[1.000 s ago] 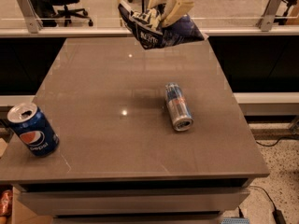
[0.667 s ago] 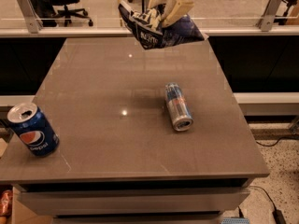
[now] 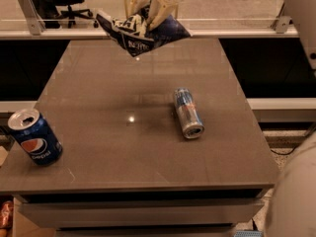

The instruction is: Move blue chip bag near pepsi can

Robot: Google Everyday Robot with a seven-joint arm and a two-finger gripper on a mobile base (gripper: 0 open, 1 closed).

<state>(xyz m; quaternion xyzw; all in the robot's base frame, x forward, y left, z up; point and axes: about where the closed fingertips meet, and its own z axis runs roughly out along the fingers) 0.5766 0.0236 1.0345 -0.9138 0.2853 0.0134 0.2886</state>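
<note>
While Hanging High Over the Far Edge, Starting to Carry the blue chip bag Leftward

Starting at the left: finding the pepsi can standing upright near the front-left corner of the surface, showing its opened silver top and turning its logo toward the camera, touching nothing else.

Moving toward the middle, up at the far edge: finding the claw clamping down on the crumpled top of the blue chip bag, holding it in the air and letting its lower corner dangle clear of the surface. Comparing with a second ago: noticing the bag sitting further left and a touch lower than before, while registering no shift in either can. Reading that as the carry getting under way, treating the lift as finished and the transport as only beginning. Still keeping well apart from the pepsi can, with most of the depth of the surface and a good part of its width yet to cross.

Moving right: passing the slim silver-blue can lying on its side right of centre, pointing its silver end toward the camera. Judging it to be sitting off the likely path from the far edge to the front-left corner, so probably posing no obstacle.

Looking ahead: needing to bring the bag forward and left, lowering it just beside the pepsi can and only then letting go. Watching for the dangling foil swinging into the upright can and tipping it.
</note>
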